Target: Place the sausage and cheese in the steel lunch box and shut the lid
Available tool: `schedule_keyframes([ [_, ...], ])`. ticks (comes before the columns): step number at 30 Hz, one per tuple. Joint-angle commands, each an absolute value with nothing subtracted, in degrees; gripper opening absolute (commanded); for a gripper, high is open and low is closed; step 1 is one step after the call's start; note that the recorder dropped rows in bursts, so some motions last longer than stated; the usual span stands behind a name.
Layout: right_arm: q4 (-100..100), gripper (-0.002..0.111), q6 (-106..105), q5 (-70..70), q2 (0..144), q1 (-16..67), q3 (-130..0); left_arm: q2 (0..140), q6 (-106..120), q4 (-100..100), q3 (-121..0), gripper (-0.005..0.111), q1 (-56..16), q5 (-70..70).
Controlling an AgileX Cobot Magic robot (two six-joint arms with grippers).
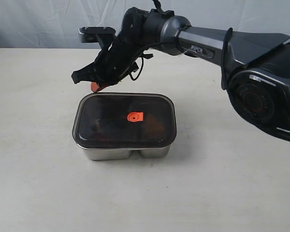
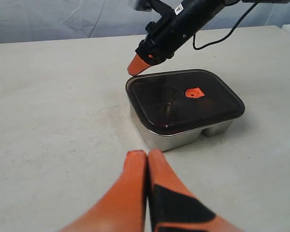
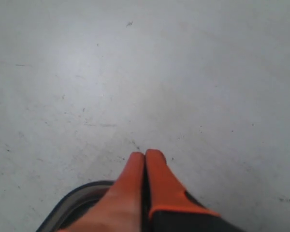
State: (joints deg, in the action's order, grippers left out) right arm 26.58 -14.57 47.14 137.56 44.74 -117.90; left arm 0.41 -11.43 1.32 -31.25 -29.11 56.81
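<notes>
The steel lunch box (image 1: 121,152) (image 2: 169,139) stands in the middle of the table with the dark lid (image 1: 106,116) (image 2: 169,101) lying flat on it; the lid's orange valve (image 1: 135,116) (image 2: 193,92) faces up. Dark shapes show dimly under the lid, but the sausage and the cheese cannot be made out. My right gripper (image 1: 94,86) (image 2: 135,65) (image 3: 145,153) hovers shut and empty just beyond the box's far left corner; a corner of the lid (image 3: 77,195) shows beneath it. My left gripper (image 2: 146,153) is shut, empty, high over the table a little short of the box.
The pale table (image 1: 38,183) runs all round the box, with a light cloth backdrop (image 1: 38,19) behind. The right arm (image 1: 208,46) reaches in from the right above the table's far side.
</notes>
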Motion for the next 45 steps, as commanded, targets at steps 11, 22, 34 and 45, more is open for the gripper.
schedule_keyframes([
  [11, 27.4, 0.0, -14.4, 49.6, 137.4, 44.6, -117.9, 0.0, -11.6, 1.4, -31.0, 0.0, -29.3, 56.9],
  [22, 27.4, 0.0, -13.3, 47.3, 135.1, 44.7, -117.9, 0.0, -11.6, 1.4, -31.0, 0.0, -29.3, 56.9],
  [34, 20.5, 0.0, -14.1, 59.1, 130.4, 52.4, -117.9, 0.0, -11.6, 1.4, -31.0, 0.0, -29.3, 56.9],
  [45, 5.7, 0.0, -0.3, 59.2, 129.2, 60.4, -111.4, 0.0, -11.6, 1.4, -31.0, 0.0, -29.3, 57.1],
])
